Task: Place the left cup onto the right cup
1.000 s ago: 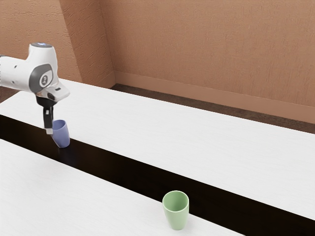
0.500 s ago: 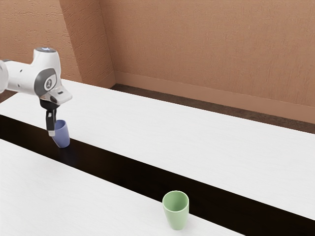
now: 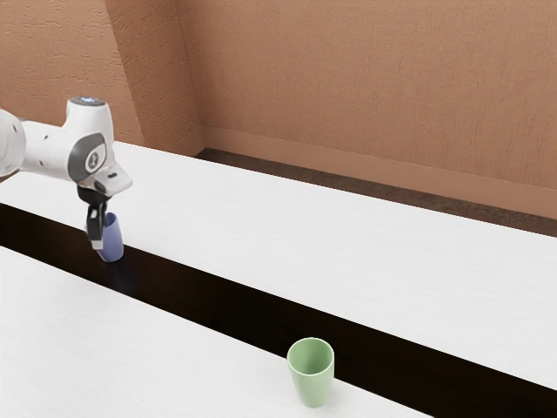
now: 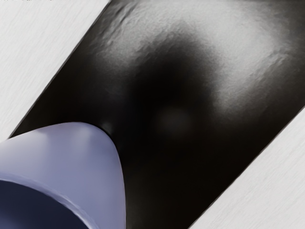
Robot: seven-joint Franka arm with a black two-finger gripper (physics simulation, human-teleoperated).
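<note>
Within 1 second your gripper [image 3: 96, 235] has moved onto the blue cup [image 3: 112, 243]; if it grasps it you cannot tell, and the green cup [image 3: 311, 373] stands well apart.

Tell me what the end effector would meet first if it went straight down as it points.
Probably the purple cup, which sits right at the tip of the end effector; under it lies the dark strip of the table. Depth is unclear.
</note>
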